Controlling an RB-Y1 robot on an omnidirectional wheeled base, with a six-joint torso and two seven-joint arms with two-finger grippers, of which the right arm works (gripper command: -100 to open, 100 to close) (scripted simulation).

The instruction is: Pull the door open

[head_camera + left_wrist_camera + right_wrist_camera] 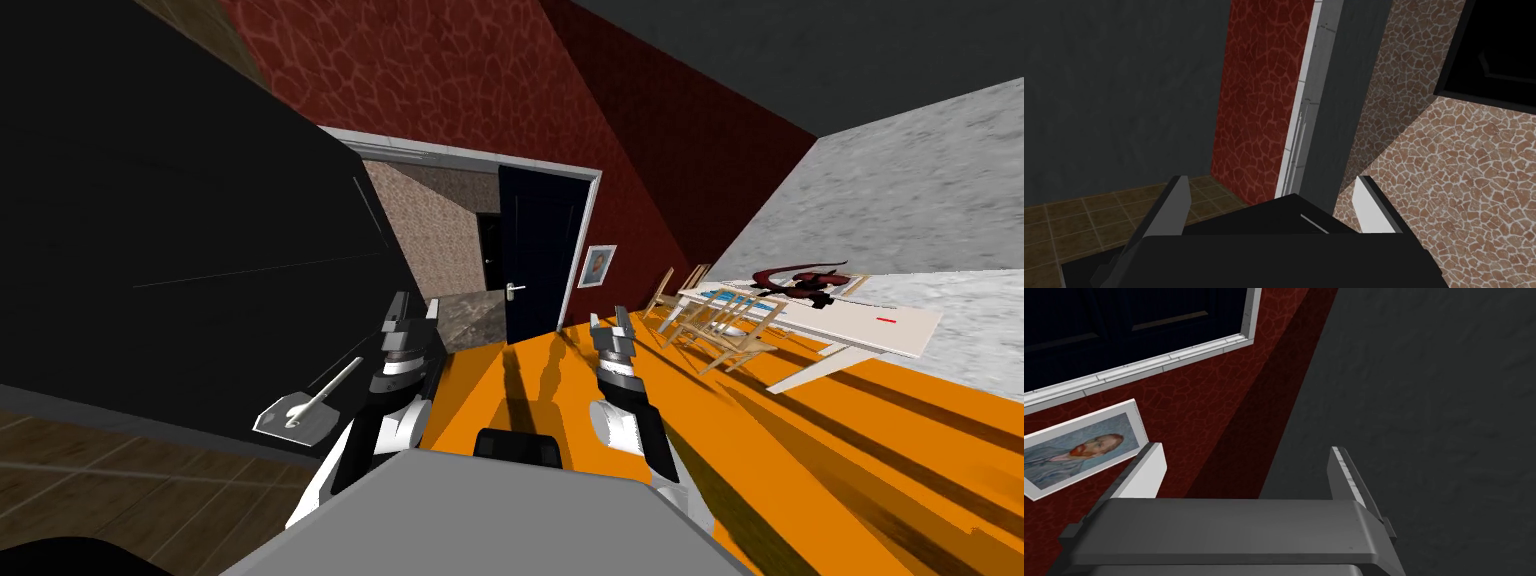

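Head view: black door (pixel 200 250) stands swung wide on the robot's left, lever handle (pixel 325 390) facing the robot, doorway (pixel 440 230) behind it still partly shut by a dark blue door. Left gripper (pixel 415 305) sits by the door's free edge, fingers spread, holding nothing. Judgement: the pull looks unfinished, so a grip is still needed. Right gripper (pixel 610 318) is also spread, idle above the orange floor (pixel 800 450).

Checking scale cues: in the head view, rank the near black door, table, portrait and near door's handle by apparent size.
Largest to smallest:
near door
table
handle
portrait
The near door and handle are closest to the camera, so true sizes may differ.
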